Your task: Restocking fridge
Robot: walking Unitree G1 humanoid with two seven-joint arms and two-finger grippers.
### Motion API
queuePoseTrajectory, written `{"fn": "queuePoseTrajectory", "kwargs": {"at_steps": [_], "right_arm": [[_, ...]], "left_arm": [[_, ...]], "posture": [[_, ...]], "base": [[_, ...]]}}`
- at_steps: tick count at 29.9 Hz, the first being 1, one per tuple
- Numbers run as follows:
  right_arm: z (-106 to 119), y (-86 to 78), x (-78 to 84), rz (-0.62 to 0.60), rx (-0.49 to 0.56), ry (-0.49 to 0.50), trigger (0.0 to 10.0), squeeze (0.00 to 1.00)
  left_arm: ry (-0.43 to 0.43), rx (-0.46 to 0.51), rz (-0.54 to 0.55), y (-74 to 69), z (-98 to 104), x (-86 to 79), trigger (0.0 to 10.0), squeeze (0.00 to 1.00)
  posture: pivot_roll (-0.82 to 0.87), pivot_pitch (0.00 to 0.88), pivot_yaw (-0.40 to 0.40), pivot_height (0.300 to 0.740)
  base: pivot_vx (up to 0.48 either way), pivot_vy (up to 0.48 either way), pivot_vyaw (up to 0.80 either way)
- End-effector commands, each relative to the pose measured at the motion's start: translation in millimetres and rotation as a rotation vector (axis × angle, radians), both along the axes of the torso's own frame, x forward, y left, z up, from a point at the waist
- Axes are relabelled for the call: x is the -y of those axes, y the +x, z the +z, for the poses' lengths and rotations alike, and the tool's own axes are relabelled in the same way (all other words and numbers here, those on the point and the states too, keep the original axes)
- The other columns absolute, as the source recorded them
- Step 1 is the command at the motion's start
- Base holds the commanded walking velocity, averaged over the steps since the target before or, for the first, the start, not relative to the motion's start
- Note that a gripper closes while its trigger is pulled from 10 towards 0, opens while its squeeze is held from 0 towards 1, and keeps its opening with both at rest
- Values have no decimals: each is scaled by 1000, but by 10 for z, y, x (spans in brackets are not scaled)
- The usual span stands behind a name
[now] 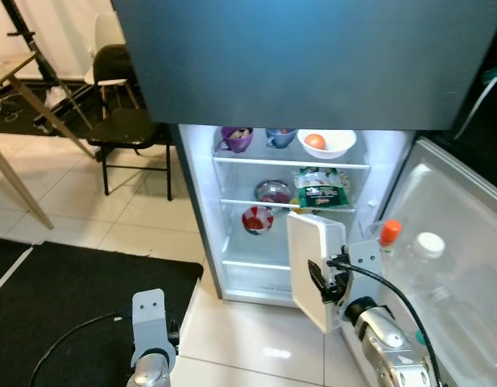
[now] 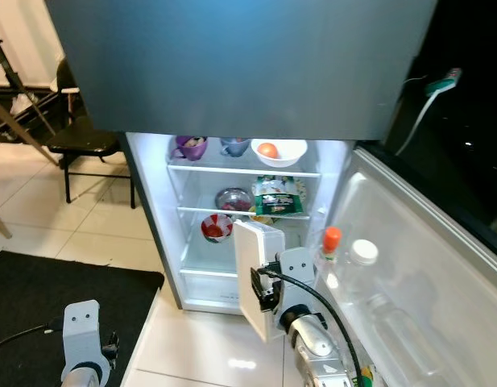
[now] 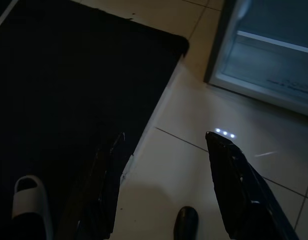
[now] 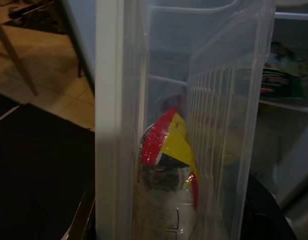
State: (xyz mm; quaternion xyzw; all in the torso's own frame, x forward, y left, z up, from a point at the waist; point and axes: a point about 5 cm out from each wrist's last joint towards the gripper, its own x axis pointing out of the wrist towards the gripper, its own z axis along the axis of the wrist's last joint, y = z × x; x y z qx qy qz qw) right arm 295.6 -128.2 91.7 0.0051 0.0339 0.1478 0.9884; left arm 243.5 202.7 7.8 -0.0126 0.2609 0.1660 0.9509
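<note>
Right hand (image 1: 325, 282) clamping white container (image 1: 312, 266) before open fridge (image 1: 232, 242), left hand (image 3: 163, 185) spread wide, writing unreadable

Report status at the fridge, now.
Right gripper shut on clear box, held upright before open fridge. Packet inside the box. Left gripper open, idle over floor. Shelves hold bowls and cups; bottles in door.

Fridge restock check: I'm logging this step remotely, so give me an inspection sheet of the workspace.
Surface: pale tiled floor, black mat on the left.
Job's things: open fridge; clear box with a red-yellow packet inside.
Clutter: purple cup, white bowl, green bag, bottles in door.
Grippers: right gripper shut on the box; left gripper open, idle.
Cables: black cable on right arm.
Surroundings: black chair.
</note>
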Motion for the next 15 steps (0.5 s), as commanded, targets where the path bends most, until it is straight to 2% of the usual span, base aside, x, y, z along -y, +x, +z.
{"fn": "queuePoseTrajectory", "kwargs": {"at_steps": [1,15], "right_arm": [[22,3,-2,3,11,0,10000,0],[-26,-20,13,-6,-4,-2,10000,0]], "left_arm": [[9,-7,11,-38,-26,-27,10000,0],[15,-14,8,-53,-37,-33,10000,0]], "posture": [[-71,128,57,736],[-71,133,58,736]], "base": [[307,0,0],[351,0,0]]}}
